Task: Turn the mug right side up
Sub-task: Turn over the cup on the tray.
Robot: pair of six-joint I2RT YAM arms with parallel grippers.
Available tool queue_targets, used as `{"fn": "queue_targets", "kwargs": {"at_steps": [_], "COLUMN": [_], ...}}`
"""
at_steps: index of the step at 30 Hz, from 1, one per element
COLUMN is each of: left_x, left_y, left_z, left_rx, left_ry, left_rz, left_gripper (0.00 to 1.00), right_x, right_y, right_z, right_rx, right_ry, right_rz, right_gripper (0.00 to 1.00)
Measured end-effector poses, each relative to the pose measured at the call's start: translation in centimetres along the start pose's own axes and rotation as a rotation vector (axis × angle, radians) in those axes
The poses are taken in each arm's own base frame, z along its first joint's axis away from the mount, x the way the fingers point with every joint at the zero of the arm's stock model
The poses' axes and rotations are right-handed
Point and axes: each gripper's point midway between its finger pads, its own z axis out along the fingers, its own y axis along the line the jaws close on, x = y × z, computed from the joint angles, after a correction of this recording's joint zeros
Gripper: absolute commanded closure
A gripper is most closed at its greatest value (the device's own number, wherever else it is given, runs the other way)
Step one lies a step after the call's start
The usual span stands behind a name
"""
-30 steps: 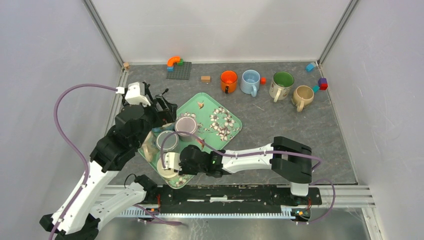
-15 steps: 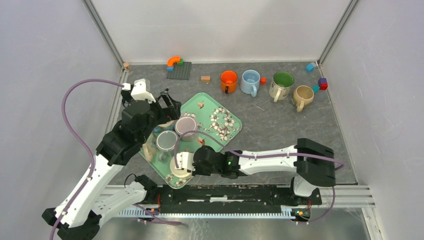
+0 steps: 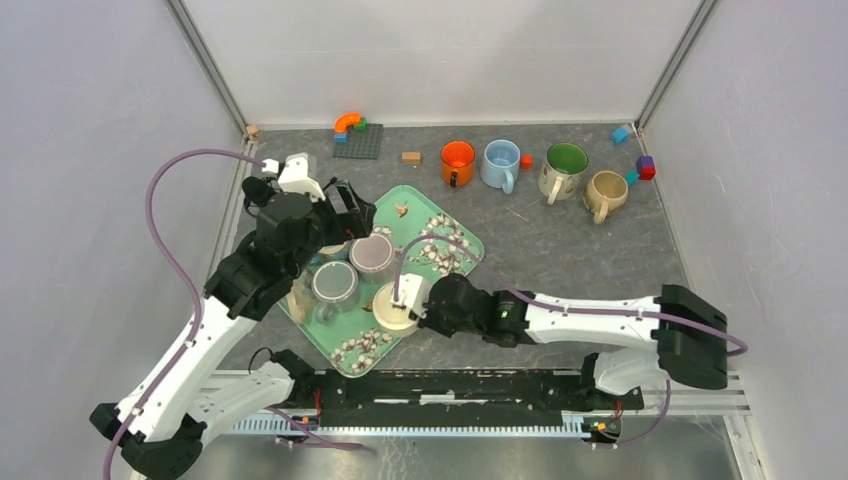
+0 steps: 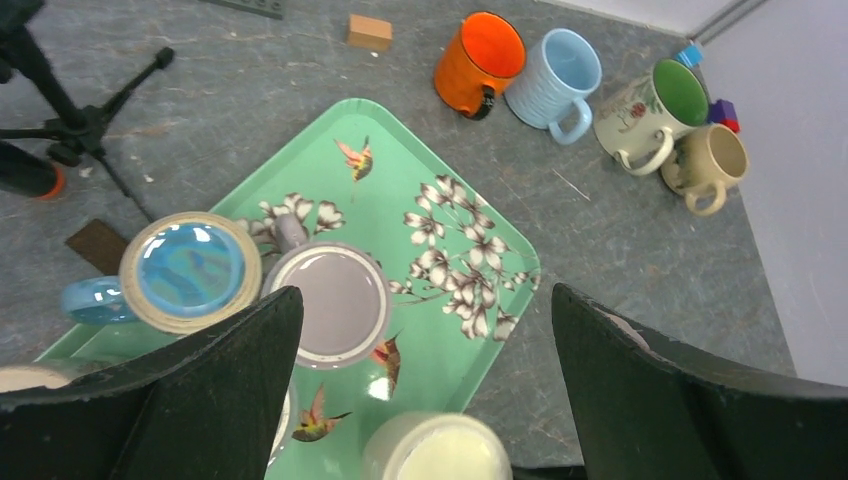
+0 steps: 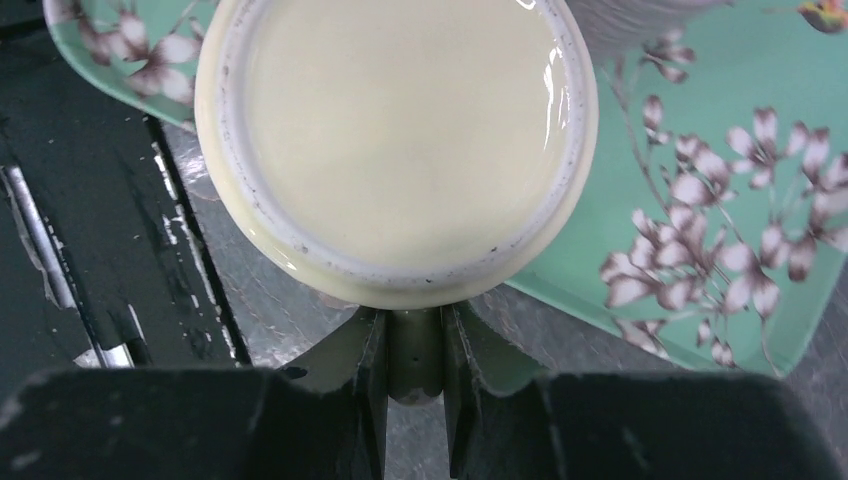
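Note:
A cream mug [image 3: 392, 306] hangs upside down over the near edge of the green flowered tray [image 3: 410, 228], its flat base facing up. My right gripper [image 3: 416, 305] is shut on its handle. In the right wrist view the mug's base [image 5: 400, 140] fills the top of the frame, and the handle sits pinched between the fingers of that gripper [image 5: 415, 350]. My left gripper [image 4: 425, 295] hovers open above the tray with nothing between its fingers. The cream mug [image 4: 435, 450] shows below it.
Other upside-down mugs stand on the tray: a lilac one [image 4: 335, 300], a blue-bottomed one [image 4: 190, 270] and a grey one [image 3: 334, 283]. Upright mugs line the back: orange [image 3: 457, 160], light blue [image 3: 499, 163], green-lined [image 3: 563, 167], beige [image 3: 605, 192]. Toy blocks lie near the back corners.
My right arm has carried the cream mug from the tray's near-left corner to the right, still gripping its handle. My left arm has shifted back and to the right, staying open.

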Motion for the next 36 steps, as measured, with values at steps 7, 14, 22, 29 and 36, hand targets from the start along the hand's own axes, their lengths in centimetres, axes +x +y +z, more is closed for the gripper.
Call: {"fn": "queue_targets", "kwargs": {"at_steps": [7,14,22,29,36], "left_x": [1.2,2.7,3.3,5.4,7.0], "left_y": [-1.9,-3.9,-6.7,-7.8,-9.4], "left_z": [1.3,2.2,2.1,2.2,2.2], "left_rx": [0.078,0.168,0.302,0.382,0.474], "left_ry": [0.062,0.138,0.186,0.262,0.324], "left_rz": [0.004,0.005,-0.055,-0.117,-0.184], "left_gripper": [0.00,0.00,0.00,0.00,0.02], "right_x": [-0.7,-0.2,-1.5,-2.7,-5.0], "right_y": [-5.3,-9.8,-13.2,-16.8,-19.2], "right_z": [-2.6,-3.6,-4.1,-5.1,-6.5], "right_rx": [0.088,0.156,0.177,0.211,0.189], "right_ry": [-0.067,-0.114,-0.224,-0.340,-0.479], "right_rz": [0.210,0.431,0.642,0.791,0.897], "right_gripper": [1.00,1.00,1.00,1.00,1.00]}}
